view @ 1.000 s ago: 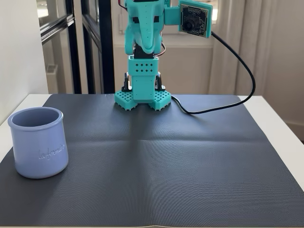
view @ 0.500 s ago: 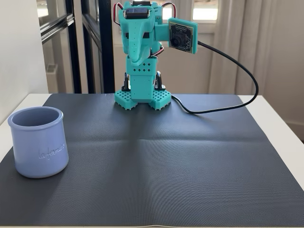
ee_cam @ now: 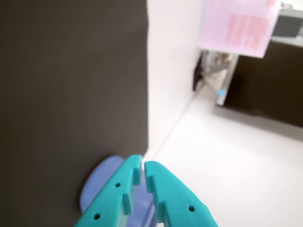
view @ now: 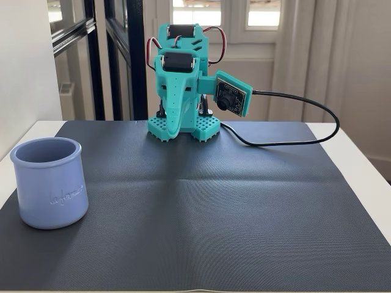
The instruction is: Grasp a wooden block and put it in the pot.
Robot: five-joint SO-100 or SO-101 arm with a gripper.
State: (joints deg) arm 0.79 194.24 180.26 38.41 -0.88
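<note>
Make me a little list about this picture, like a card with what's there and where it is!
Robot: teal plastic arm folded low at the far edge of the mat
Gripper: teal two-finger gripper, fingers nearly together, nothing between them
Pot: pale lavender-blue round pot, upright at the mat's left edge in the fixed view
Mat: dark ribbed mat on a white table
Cable: black cable curving from the wrist camera
Wooden block: not visible in either view

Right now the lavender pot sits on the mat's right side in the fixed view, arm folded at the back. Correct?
Wrong side. The fixed view shows the pot at the left edge of the mat. The arm is folded at the back, as you said.
</note>
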